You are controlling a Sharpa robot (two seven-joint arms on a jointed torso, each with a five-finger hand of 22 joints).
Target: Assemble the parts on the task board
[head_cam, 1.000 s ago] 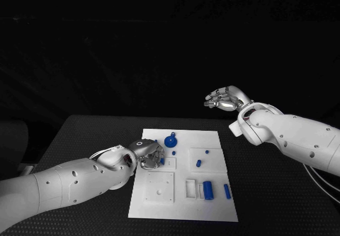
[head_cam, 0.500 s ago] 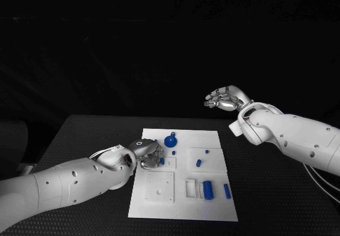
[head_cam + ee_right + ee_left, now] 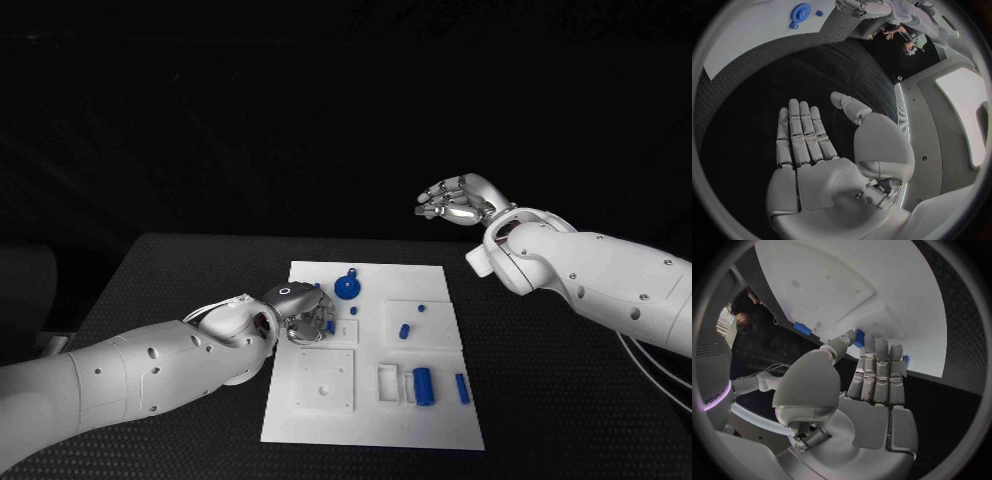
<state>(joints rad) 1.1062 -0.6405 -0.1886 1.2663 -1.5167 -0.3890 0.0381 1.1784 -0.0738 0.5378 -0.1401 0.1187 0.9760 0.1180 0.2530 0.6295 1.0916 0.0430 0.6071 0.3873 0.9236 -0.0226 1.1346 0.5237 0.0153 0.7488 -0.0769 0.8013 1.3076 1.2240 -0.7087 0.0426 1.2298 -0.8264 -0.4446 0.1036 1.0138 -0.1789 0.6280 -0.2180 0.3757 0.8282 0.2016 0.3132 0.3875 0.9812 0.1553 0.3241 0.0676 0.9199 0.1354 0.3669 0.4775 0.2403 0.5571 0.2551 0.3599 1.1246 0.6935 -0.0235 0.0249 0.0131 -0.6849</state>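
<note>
The white task board [image 3: 440, 425] lies in the middle of the black table. My left hand [image 3: 296, 312] hovers at the board's left edge; in the left wrist view its thumb and a fingertip pinch a small blue part [image 3: 859, 336] just over the board [image 3: 898, 295]. A round blue part [image 3: 346, 288] stands near the board's far edge, also seen from the right wrist as the round blue part [image 3: 801, 10]. Small blue pegs [image 3: 405, 331] lie mid-board, and a blue cylinder [image 3: 424, 385] and a thinner blue pin [image 3: 462, 389] lie near the front right. My right hand [image 3: 459, 200] is raised beyond the table's far edge, fingers together and half curled and holding nothing [image 3: 811, 150].
A raised white square block [image 3: 326, 380] and a white rectangular frame [image 3: 389, 385] sit on the board's near half. Bare black table [image 3: 562, 400] flanks the board on both sides. My left forearm [image 3: 130, 375] crosses the table's left part.
</note>
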